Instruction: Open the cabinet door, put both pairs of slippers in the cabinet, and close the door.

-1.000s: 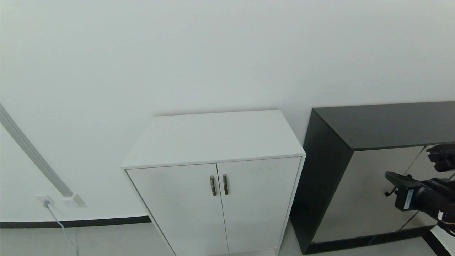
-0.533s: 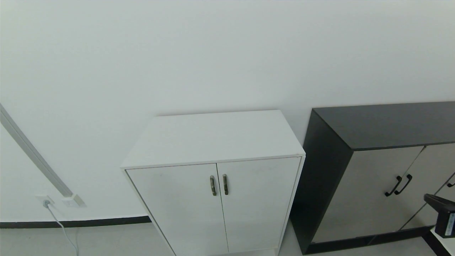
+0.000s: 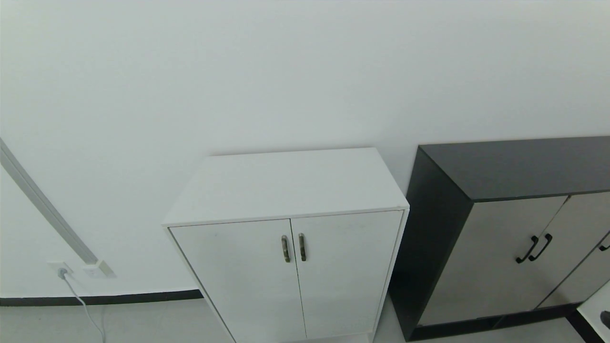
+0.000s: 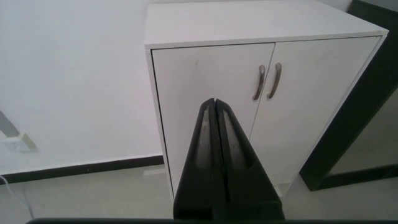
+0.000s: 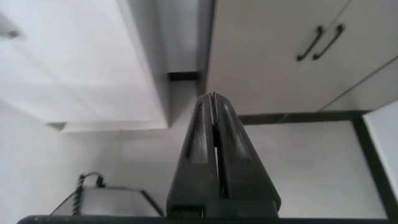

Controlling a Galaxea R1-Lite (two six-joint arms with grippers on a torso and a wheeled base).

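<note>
One white cabinet (image 3: 286, 186) stands with its back against the wall (image 3: 286, 71). It has two doors (image 3: 238, 276), both shut and flush, meeting at a thin centre seam. Two slim upright metal handles (image 3: 285, 248) sit just beside each other, one on each side of that seam, high on the doors. The top is flat and plain, and the front edge is straight.

On its right, one black cabinet (image 3: 438, 228) with grey doors stands just beside it, a narrow gap between the two. A pair of black handles (image 3: 533, 247) shows on that front, and what may be a third shows at the far edge.

To the left of the white cabinet are open wall and floor (image 3: 119, 324). One socket (image 3: 59, 270) is low on the wall, with one cable (image 3: 86, 309) hanging from it to the floor.

There are two grippers. The left gripper (image 4: 215, 109) is in front of the left door, apart from it, its fingers (image 4: 205, 143) pressed together on nothing. The right gripper (image 5: 213, 99) is low over the floor near the gap between the cabinets, its fingers (image 5: 200, 137) also together and holding nothing.
</note>
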